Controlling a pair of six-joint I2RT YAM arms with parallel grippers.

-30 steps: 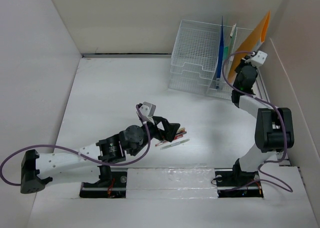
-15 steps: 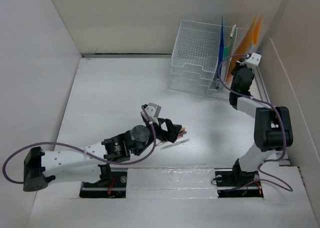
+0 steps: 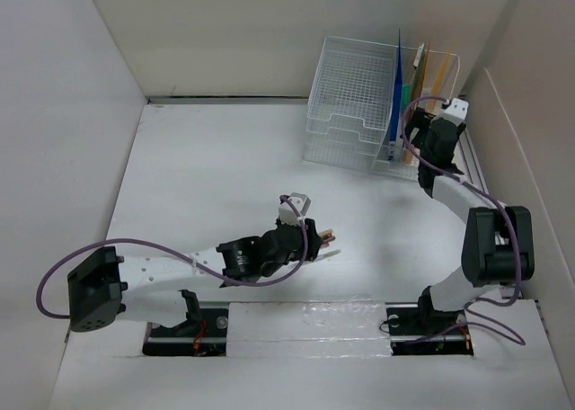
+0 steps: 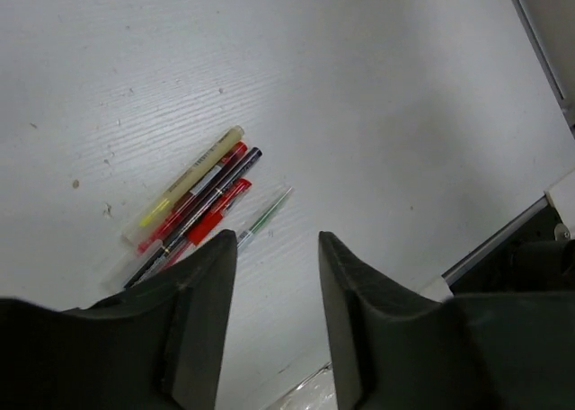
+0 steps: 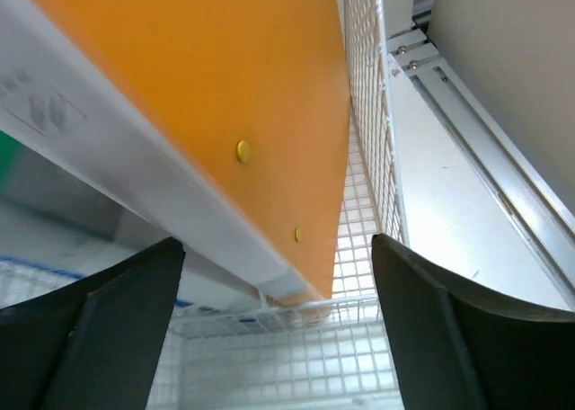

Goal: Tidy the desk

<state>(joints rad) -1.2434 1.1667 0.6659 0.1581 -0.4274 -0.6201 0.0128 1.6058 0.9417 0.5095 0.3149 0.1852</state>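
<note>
Left gripper (image 3: 310,239), wrist view: the left gripper (image 4: 274,248) is hovering low over the desk (image 4: 359,86), its two dark fingers spread with a clear gap between them and nothing in it. A cluster of pens (image 4: 198,203) is lying flat on the white surface just ahead of the left-hand finger and slightly to its side; the pens are touching one another, roughly parallel, and angled away from the fingertips. A clear pen with a green core is lying nearest the gap.

Right gripper (image 3: 431,127), wrist view: the right gripper (image 5: 277,244) is reaching into the end of the wire-mesh organizer (image 3: 355,95), with its fingers standing wide apart. An orange folder (image 5: 225,86) is leaning between and ahead of the fingers, its lower corner resting on the mesh; neither finger is visibly pressing on it. A blue folder (image 3: 395,86) is standing upright in the organizer, beyond the gripper's left side.

The desk (image 3: 207,185) is lying under both grippers, bordered by white walls.
</note>
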